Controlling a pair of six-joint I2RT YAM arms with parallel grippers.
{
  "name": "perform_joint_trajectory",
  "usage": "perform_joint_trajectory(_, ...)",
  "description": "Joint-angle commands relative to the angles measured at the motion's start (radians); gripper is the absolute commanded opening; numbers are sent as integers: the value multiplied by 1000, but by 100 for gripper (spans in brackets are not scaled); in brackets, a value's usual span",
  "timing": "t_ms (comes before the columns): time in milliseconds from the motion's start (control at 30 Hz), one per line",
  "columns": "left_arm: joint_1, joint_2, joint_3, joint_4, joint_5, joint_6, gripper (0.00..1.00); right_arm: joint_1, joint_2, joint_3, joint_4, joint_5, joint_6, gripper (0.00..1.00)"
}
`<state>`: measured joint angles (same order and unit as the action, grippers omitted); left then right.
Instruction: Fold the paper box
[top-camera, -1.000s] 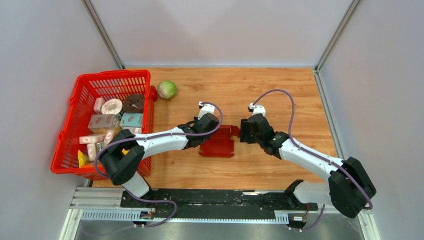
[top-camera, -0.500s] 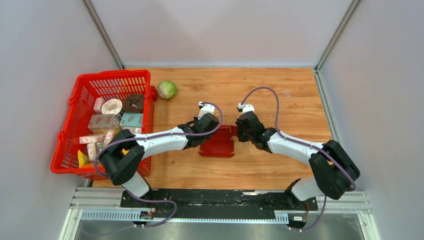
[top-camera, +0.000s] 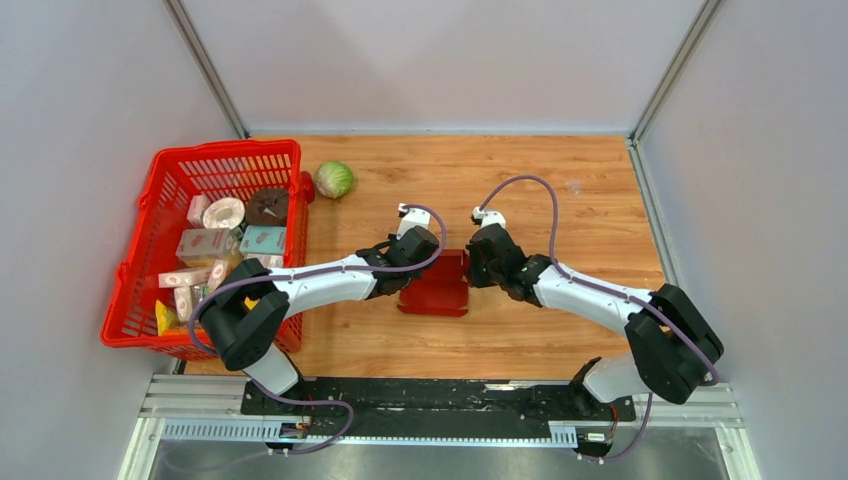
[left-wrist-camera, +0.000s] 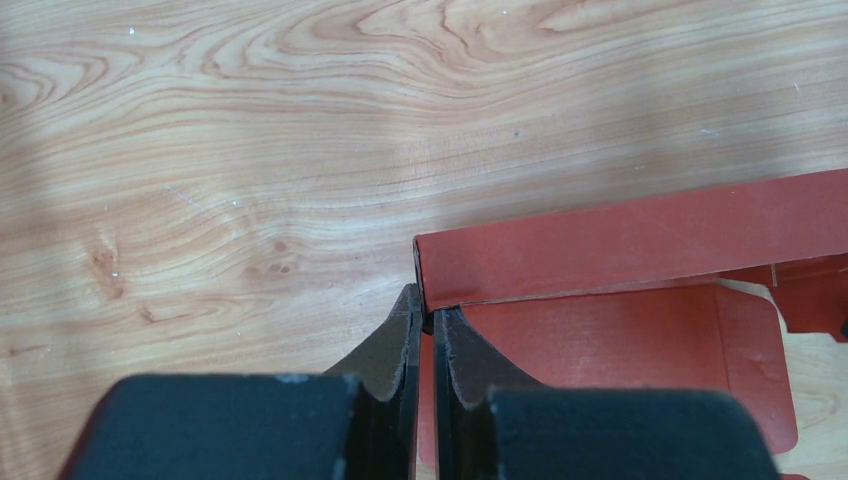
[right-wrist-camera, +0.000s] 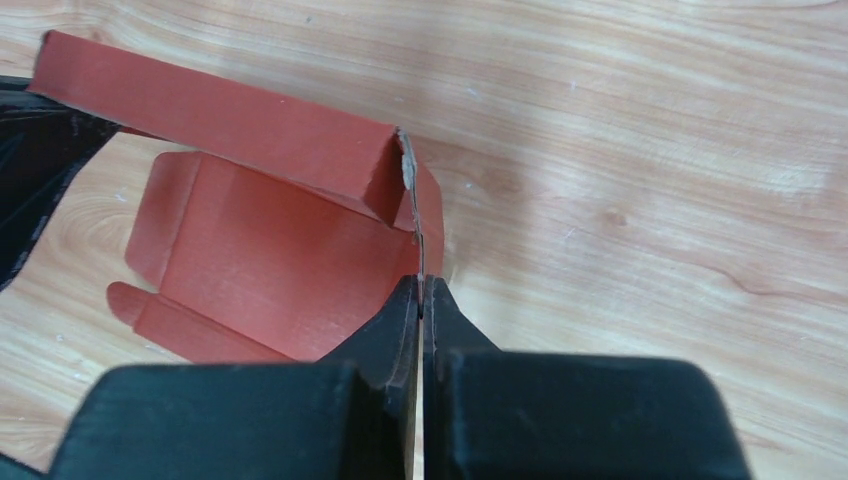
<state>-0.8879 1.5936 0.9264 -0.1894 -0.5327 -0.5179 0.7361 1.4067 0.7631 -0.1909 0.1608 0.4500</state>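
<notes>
The paper box (top-camera: 435, 288) is dark red cardboard, partly folded, in the middle of the wooden table. Its far wall (left-wrist-camera: 620, 240) stands upright, and its base panel (right-wrist-camera: 270, 250) lies flat. My left gripper (top-camera: 407, 283) is at the box's left side. In the left wrist view the left gripper (left-wrist-camera: 427, 318) is shut on the thin left side flap. My right gripper (top-camera: 468, 268) is at the box's right side. In the right wrist view the right gripper (right-wrist-camera: 421, 290) is shut on the raised right flap's edge.
A red mesh basket (top-camera: 170, 180) with several small cartons stands at the left, close to the left arm's elbow. A green cabbage (top-camera: 334, 180) lies to the right of it on the table. Grey walls enclose the table on three sides.
My right gripper moved left to the box's right edge and shut on the flap, which now stands up. The left arm has not moved.
</notes>
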Motion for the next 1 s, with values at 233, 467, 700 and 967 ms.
perform_joint_trajectory(233, -14, -6, 11, 12, 5, 12, 0, 49, 58, 85, 45, -23, 231, 0)
perform_joint_trajectory(467, -16, -4, 18, 2, 0, 12, 0, 66, 101, 93, 96, 8, 263, 7)
perform_joint_trajectory(700, -17, -3, 19, -1, -3, 12, 0, 60, 63, 50, 50, 2, 136, 30)
perform_joint_trajectory(967, -17, -6, 17, 8, -3, 12, 0, 10, -179, -44, -56, -50, 81, 50)
